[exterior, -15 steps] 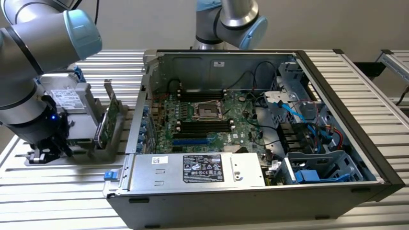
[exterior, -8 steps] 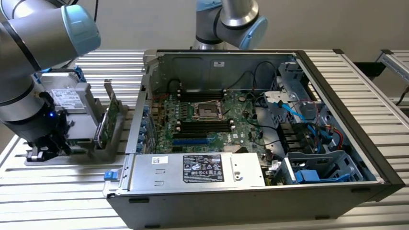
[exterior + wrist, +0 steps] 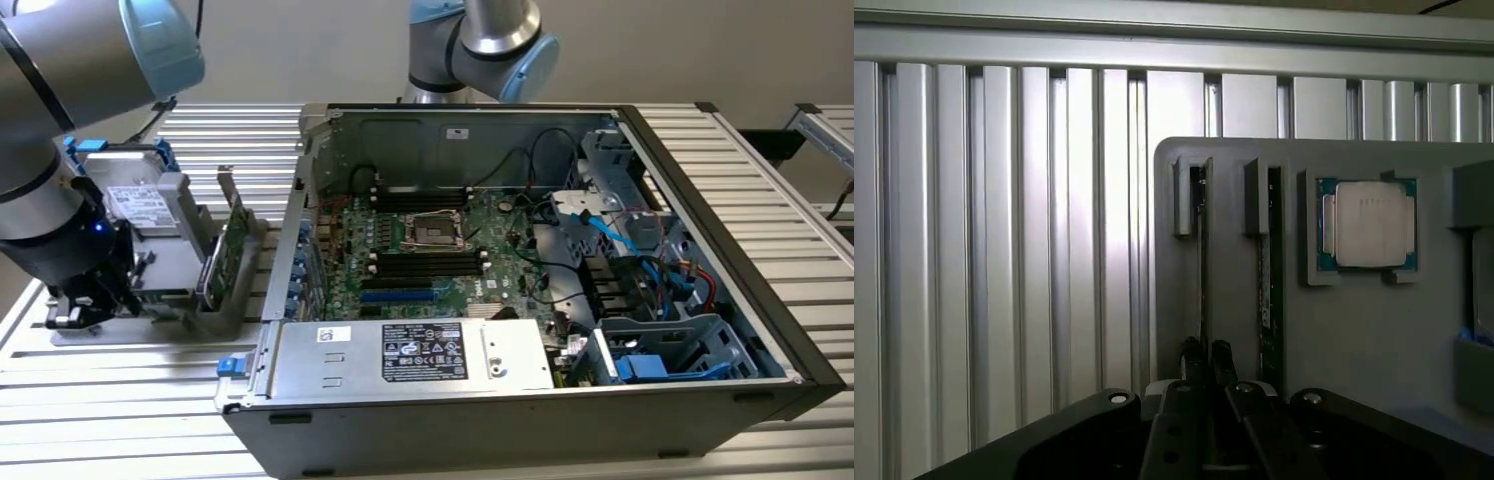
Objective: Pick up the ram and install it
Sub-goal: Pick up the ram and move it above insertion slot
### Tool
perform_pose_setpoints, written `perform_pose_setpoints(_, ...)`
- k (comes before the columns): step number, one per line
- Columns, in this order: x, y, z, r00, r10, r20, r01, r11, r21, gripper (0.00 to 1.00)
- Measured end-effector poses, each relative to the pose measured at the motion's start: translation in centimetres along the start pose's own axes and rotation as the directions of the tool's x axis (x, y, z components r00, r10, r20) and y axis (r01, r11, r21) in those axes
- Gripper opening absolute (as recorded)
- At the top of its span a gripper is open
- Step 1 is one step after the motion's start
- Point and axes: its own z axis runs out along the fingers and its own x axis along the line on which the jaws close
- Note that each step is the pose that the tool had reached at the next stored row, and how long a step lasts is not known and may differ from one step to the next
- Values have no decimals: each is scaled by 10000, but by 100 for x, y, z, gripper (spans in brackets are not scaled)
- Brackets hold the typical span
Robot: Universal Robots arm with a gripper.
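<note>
The ram (image 3: 1203,270) stands on edge in a slot of the grey holder (image 3: 1354,340), seen as a thin dark line. My gripper (image 3: 1207,352) is down over its near end, with the two black fingers close together on either side of the stick. A second green stick (image 3: 1266,290) stands in the neighbouring slot, clear of the fingers. In the exterior view my gripper (image 3: 83,305) is low over that holder (image 3: 167,300), at the exterior view's left of the open computer case (image 3: 307,180).
A processor chip (image 3: 1369,223) rests in a pocket of the holder. A green expansion card (image 3: 220,255) and a silver hard drive (image 3: 140,200) stand upright on it. Inside the case lie the motherboard (image 3: 427,245), its black memory slots (image 3: 427,262) and a power supply (image 3: 414,355).
</note>
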Motion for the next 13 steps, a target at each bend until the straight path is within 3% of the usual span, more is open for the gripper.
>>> perform_pose_setpoints(7, -21, 16, -189, 10000, 0, 5, 0, 10000, -17, 14)
perform_pose_setpoints(13, -42, 16, -378, 10000, -4, 69, 4, 10000, -44, 14)
